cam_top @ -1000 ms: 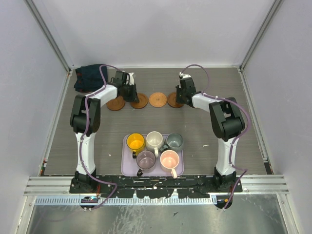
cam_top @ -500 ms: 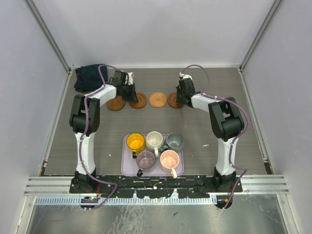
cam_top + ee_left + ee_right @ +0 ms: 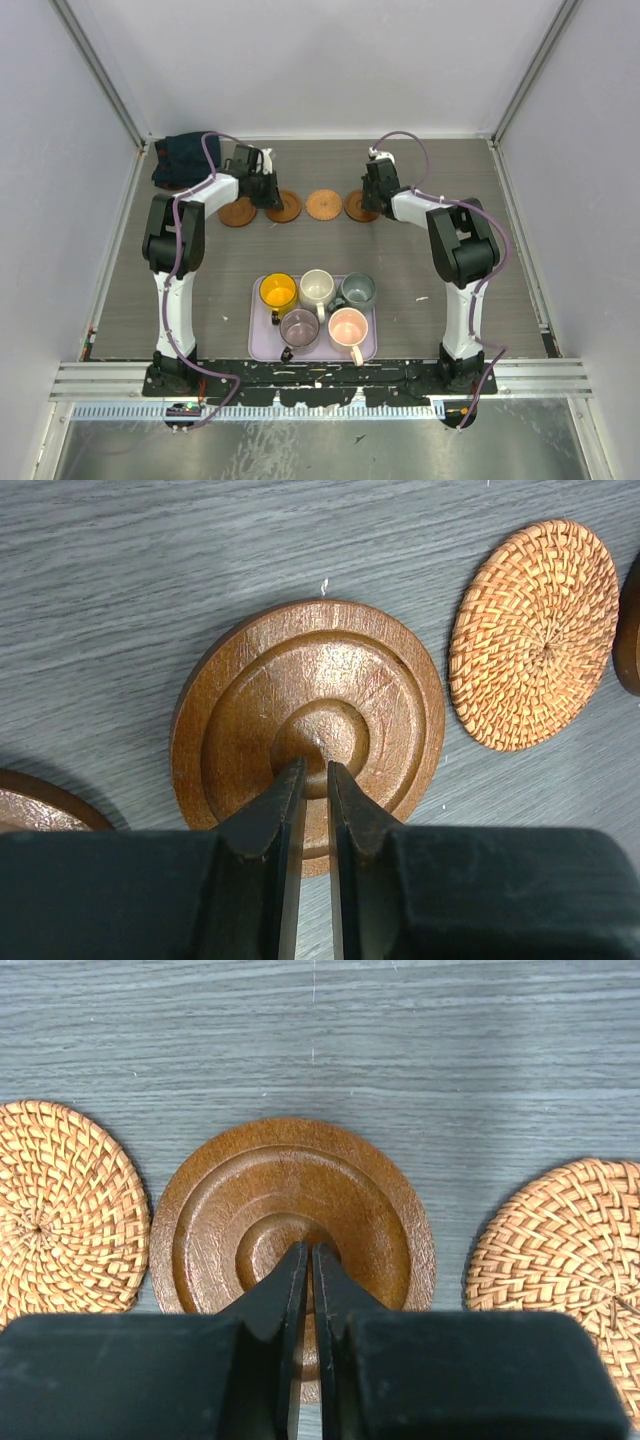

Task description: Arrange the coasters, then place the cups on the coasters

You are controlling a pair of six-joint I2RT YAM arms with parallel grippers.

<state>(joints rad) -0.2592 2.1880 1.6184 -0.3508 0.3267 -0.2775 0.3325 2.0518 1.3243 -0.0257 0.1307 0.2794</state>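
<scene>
Left hand [image 3: 313, 772] and right hand [image 3: 304, 1252], nearly closed and empty, rest on wooden coasters [image 3: 390, 680] [image 3: 370, 1200]: we press lightly, without sliding them along the surface [image 3: 150, 560].

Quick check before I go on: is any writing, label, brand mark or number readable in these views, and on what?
No text can be read in any view.
wooden coaster: carved rings only, no mark.
woven coaster: plain weave.
cups and tray: no print visible.
front rail: anything on it is too small to read.
</scene>
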